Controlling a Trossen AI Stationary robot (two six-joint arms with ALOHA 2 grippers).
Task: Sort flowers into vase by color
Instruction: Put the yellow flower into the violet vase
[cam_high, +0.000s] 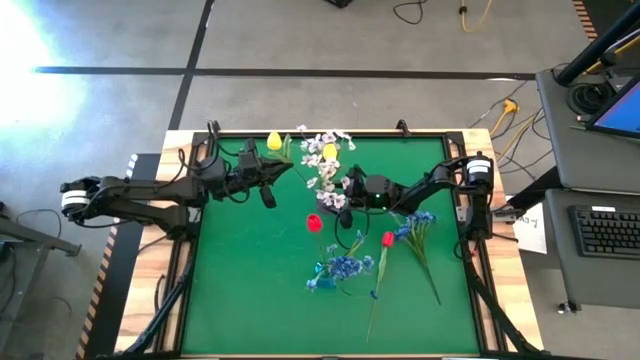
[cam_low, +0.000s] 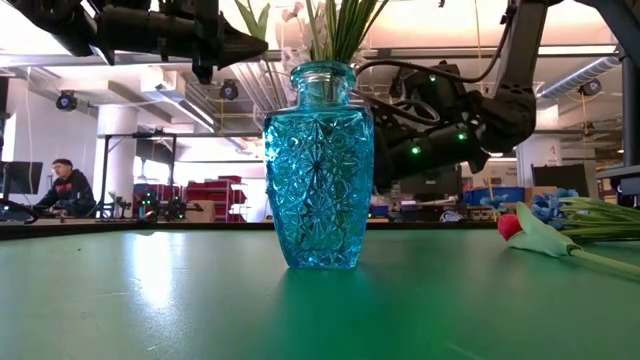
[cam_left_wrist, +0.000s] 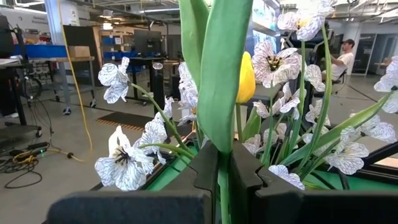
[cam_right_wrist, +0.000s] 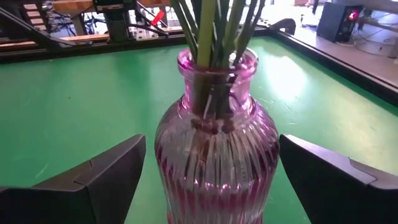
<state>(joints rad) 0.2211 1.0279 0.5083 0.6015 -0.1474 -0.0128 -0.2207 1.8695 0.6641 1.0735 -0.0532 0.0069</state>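
1. Left tool (cam_left_wrist: 224, 180) is seen closed on a green stem (cam_left_wrist: 219, 81) of a yellow tulip (cam_high: 274, 141), held above the counter (cam_high: 250, 280) near its far edge.
2. Right tool (cam_right_wrist: 208, 174) is spread wide, one finger (cam_right_wrist: 106, 177) on either side of the pink ribbed vase (cam_right_wrist: 214, 155); nothing is gripped.
3. Green stems are seen standing in the pink vase, white blossoms (cam_high: 325, 165) above.
4. A teal cut-glass vase (cam_low: 318, 165) stands on the counter, stems in it.
5. A red tulip (cam_high: 387, 239) and blue blooms (cam_high: 345, 268) are lying on the counter, near the right arm.
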